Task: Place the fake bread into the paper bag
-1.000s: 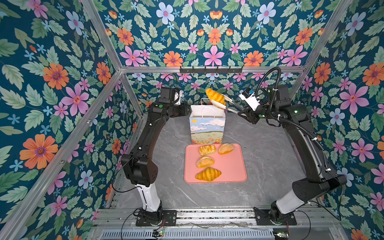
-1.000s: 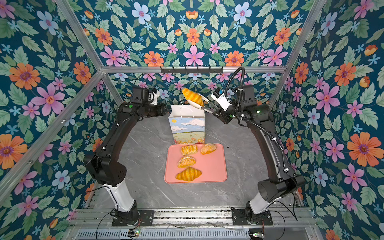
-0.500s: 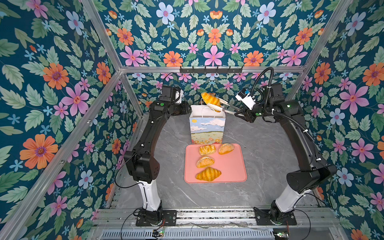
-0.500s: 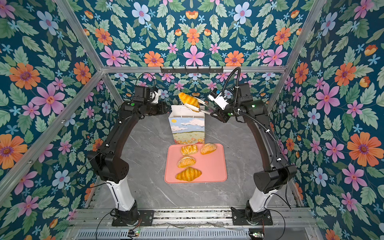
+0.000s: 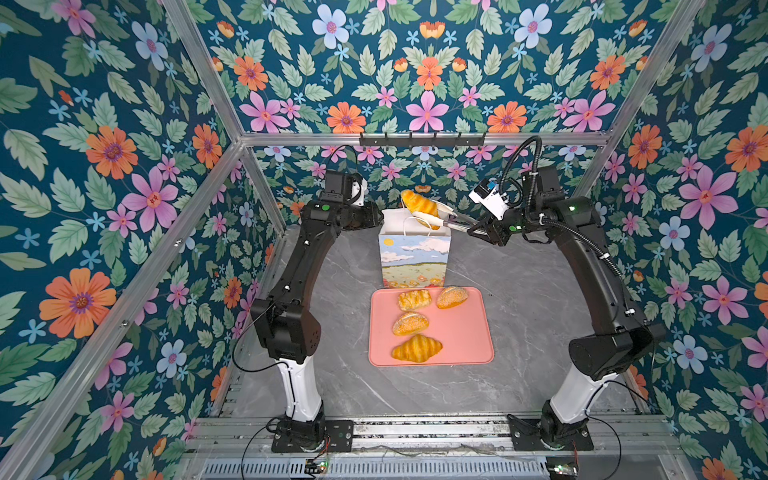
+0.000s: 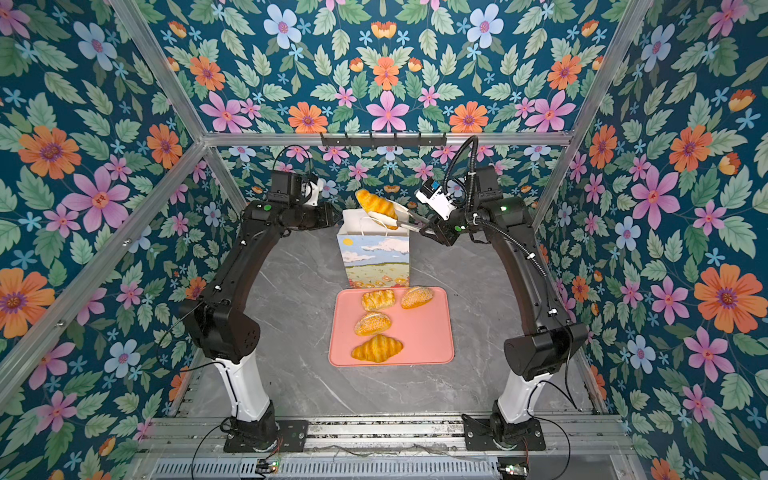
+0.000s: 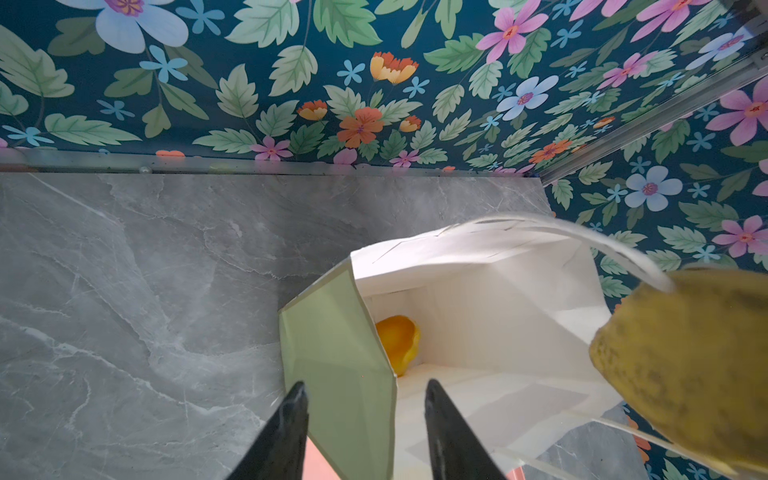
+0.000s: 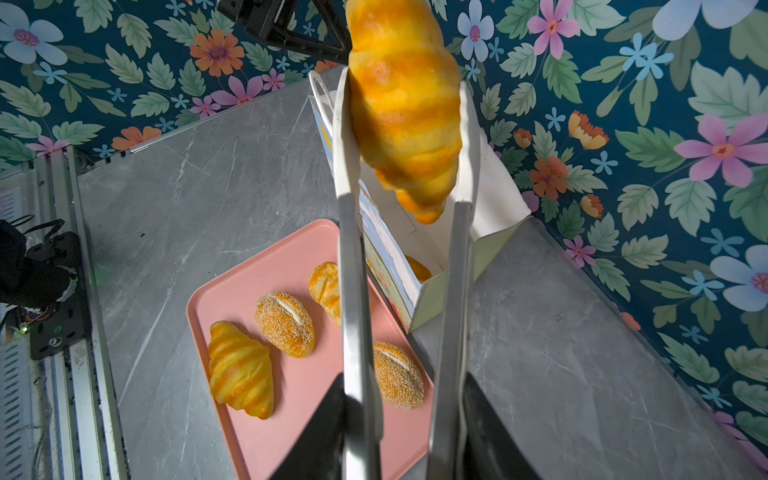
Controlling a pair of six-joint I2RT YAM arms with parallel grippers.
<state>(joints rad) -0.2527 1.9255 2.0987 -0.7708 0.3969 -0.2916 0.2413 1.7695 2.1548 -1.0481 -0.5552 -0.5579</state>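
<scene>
Right gripper point(image 8: 405, 415) is squeezing tongs point(image 8: 353, 270) pinching the croissant point(image 8: 403, 104) mid-body (light, probably squashy) above the paper bag point(image 5: 413, 257); left gripper point(image 7: 365, 386), half-open, is straddling its left wall.

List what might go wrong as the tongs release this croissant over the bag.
1. The croissant hangs tilted in the tongs, with a cord handle close by. It might snag on the handle or rim and fall outside the paper bag.
2. The left fingers straddle the bag's side wall with a gap, so a bump from the tongs may tip it.
</scene>
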